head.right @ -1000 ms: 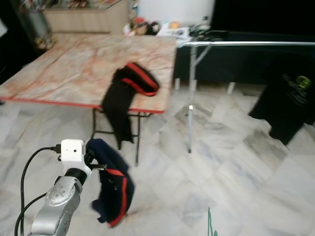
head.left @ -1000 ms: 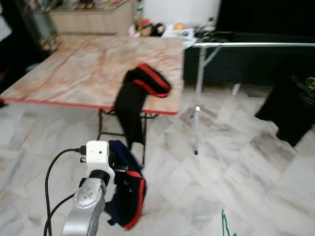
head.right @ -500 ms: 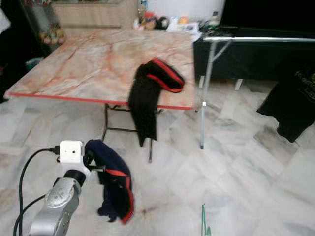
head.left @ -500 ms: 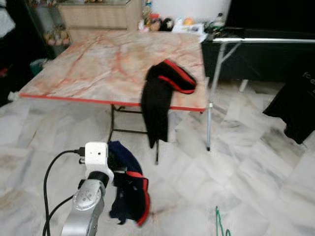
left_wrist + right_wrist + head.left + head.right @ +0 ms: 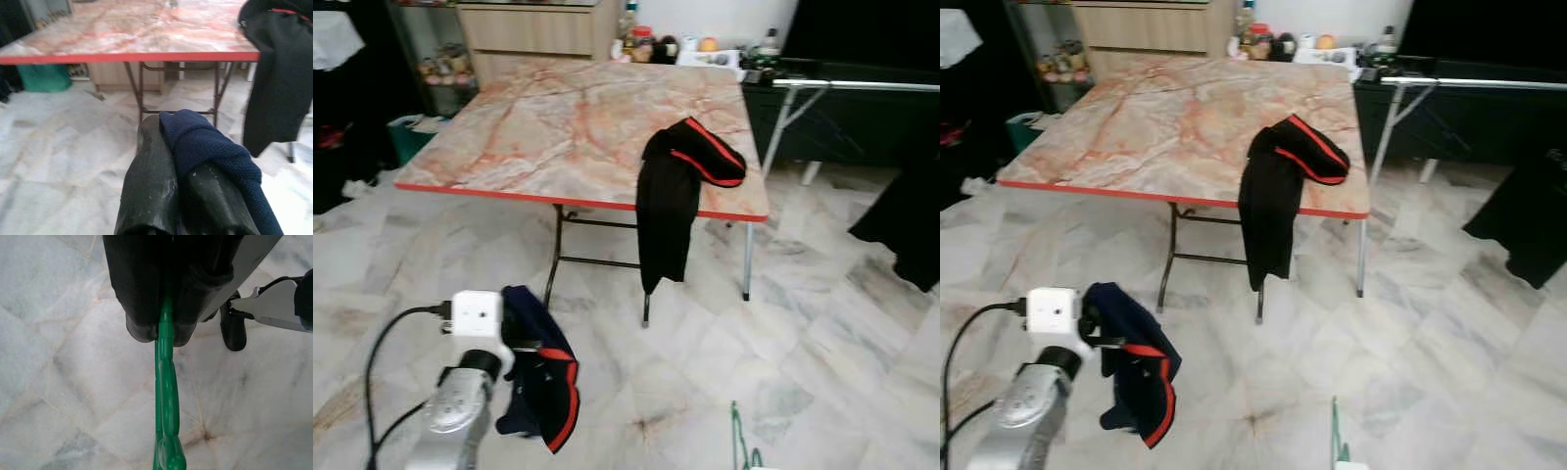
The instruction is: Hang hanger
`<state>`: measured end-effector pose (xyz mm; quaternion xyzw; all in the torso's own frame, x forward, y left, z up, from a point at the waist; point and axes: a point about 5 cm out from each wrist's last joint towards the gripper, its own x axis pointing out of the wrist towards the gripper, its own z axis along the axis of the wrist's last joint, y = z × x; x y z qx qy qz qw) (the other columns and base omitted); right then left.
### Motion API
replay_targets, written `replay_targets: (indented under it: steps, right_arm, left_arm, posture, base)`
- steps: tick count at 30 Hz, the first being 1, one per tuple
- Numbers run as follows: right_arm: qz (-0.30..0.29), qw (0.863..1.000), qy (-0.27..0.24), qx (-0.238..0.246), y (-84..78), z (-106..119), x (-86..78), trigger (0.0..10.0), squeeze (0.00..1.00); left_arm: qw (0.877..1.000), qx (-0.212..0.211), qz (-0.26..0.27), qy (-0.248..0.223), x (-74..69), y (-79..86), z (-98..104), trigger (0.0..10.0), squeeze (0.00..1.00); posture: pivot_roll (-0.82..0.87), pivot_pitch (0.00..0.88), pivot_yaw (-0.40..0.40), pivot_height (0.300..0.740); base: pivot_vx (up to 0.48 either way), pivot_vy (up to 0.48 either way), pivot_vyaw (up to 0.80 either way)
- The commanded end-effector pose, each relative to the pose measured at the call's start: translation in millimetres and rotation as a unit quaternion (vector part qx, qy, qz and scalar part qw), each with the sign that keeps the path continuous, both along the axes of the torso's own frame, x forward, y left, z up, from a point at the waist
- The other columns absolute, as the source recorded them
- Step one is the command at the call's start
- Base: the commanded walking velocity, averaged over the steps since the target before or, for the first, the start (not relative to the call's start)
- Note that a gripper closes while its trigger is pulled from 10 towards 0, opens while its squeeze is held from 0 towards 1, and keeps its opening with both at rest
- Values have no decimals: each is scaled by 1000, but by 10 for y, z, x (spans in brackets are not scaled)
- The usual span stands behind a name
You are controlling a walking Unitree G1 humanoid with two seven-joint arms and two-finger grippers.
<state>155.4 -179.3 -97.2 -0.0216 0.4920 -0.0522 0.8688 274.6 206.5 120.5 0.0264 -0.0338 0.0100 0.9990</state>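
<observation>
Green plastic hanger is clamped between the closed fingers of the right hand, low over the marble floor. A navy garment is gripped by the left hand; beyond it, black trousers are draped over the surface.

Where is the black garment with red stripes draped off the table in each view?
Left eye view: black garment hanging over the marble table's near edge.
Right eye view: same spot.
Left wrist view: hanging beyond the left hand.
Right wrist view: absent.
Shared landmark: the table's red edge.
</observation>
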Motion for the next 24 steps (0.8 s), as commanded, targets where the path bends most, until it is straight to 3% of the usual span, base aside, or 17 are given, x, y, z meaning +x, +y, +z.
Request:
replay_targets:
  steps: [1,3,9,13,19,24]
  right_arm:
    - [-3,1000,10,3,-4,-23,-57,10000,0]
    - [1,1000,11,4,-4,-24,-61,10000,0]
    - [3,1000,12,1,-22,-25,-66,10000,0]
    - [2,1000,12,-1,-31,-26,-73,10000,0]
    - [2,1000,12,-1,-31,-28,-78,10000,0]
    - [-4,1000,10,0,-36,-27,-79,10000,0]
  left_arm:
    - [1000,3,0,-18,-2,33,60,10000,0]
    - [999,31,0,-14,-13,133,54,10000,0]
    - [997,72,-21,-2,-29,229,18,10000,0]
    - [998,66,-18,-7,-23,244,54,10000,0]
    - [998,52,-35,-17,4,101,58,10000,0]
    - [998,47,-37,-18,11,87,60,10000,0]
  posture:
    - [5,52,40,740]
    - [4,44,39,740]
    - [1,31,40,740]
    - [4,26,40,740]
    - [-2,20,38,740]
    - [-4,20,42,740]
  base:
    - [0,0,0]
    - [0,0,0]
    - [0,0,0]
    - [0,0,0]
    - [0,0,0]
    - [0,0,0]
